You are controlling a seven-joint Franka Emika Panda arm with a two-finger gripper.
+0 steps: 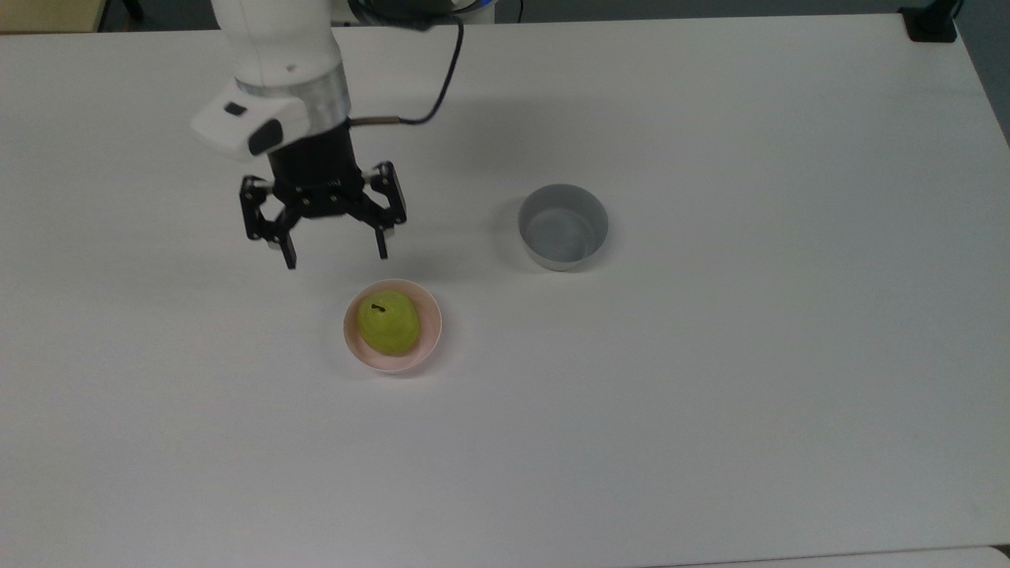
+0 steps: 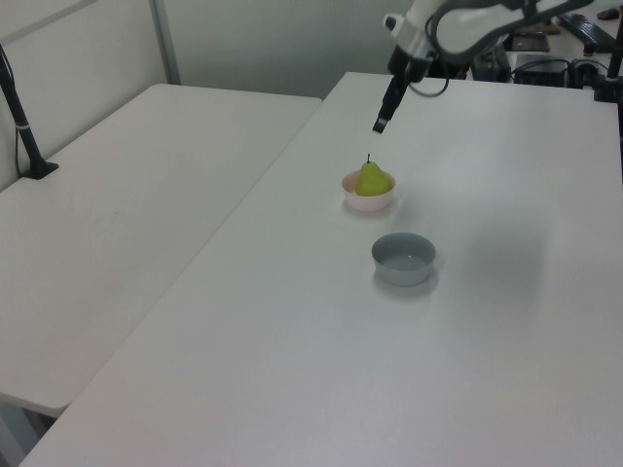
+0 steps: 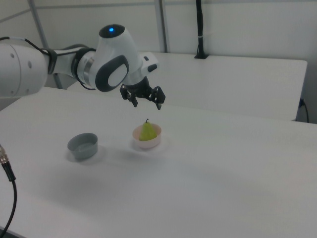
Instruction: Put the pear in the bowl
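Observation:
The yellow-green pear point(image 1: 387, 323) point(image 2: 371, 179) point(image 3: 146, 131) stands upright, stem up, inside the pale pink bowl point(image 1: 428, 331) point(image 2: 368, 201) point(image 3: 147, 143). My gripper point(image 1: 336, 258) point(image 2: 380, 125) point(image 3: 147, 104) hangs open and empty in the air above the bowl, well clear of the pear. In the top view it sits up and to the left of the bowl.
A grey bowl point(image 1: 563, 227) point(image 2: 403, 260) point(image 3: 83, 146) stands empty on the white table point(image 1: 710, 394), to the right of the pink bowl in the top view. A second white table point(image 2: 127, 195) lies at the left view's left.

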